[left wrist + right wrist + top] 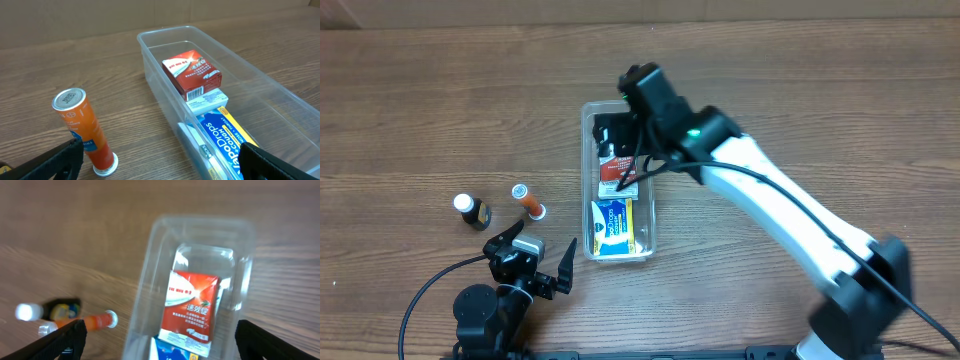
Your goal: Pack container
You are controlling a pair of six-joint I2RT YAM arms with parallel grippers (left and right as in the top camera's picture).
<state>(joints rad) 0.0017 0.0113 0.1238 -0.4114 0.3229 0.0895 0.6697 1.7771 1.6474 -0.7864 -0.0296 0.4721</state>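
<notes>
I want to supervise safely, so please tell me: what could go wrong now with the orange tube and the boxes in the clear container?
1. The orange tube stands upright on its narrow end beside the open left gripper; a slight brush could topple it.
2. The red box rests on a white box in the container; the open right gripper above might knock it askew.
</notes>
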